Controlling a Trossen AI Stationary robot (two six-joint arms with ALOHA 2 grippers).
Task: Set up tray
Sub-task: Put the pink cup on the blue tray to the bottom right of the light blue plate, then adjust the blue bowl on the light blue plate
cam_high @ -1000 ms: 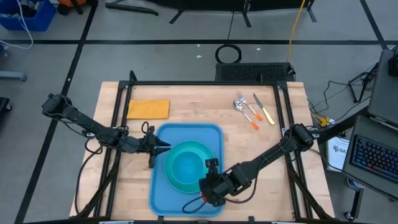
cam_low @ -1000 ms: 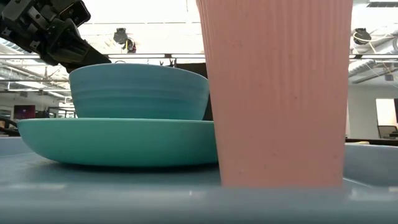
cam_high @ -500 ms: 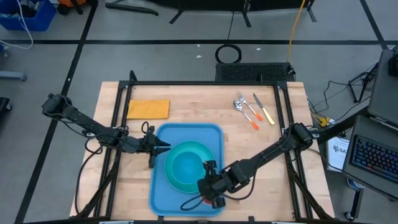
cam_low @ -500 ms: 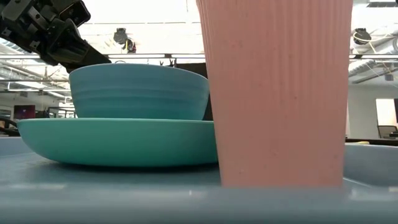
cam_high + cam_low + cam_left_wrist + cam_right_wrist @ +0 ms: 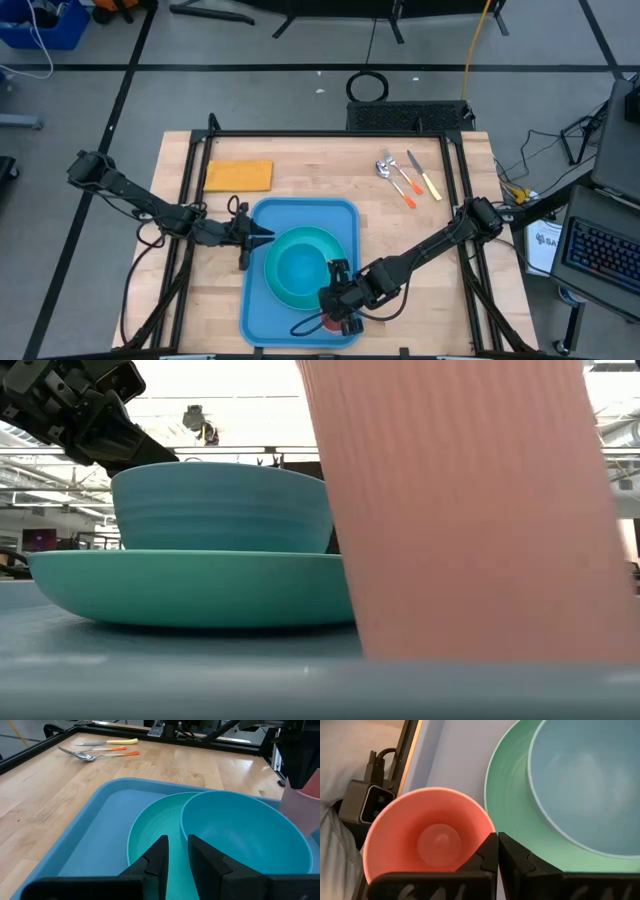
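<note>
The tray lies on the table, toward its near edge and about midway across. A plate sits in the tray, and a bowl sits on the plate. A pink cup stands in the tray's near corner, just beside the plate on the right arm's side; in the low view the cup looks tilted against the upright bowl and plate.

The right gripper is at the cup, its fingers pressed together on the cup's rim where it faces the plate, pinching the thin wall. From above, that gripper hangs over the tray's near part.

The left gripper is at the tray's edge on the left arm's side, beside the plate. Its fingers stand slightly apart, hovering above the plate's rim without touching it.

Beyond the tray, a napkin lies toward the far left corner of the table, and a spoon, fork and knife lie together toward the far right.
</note>
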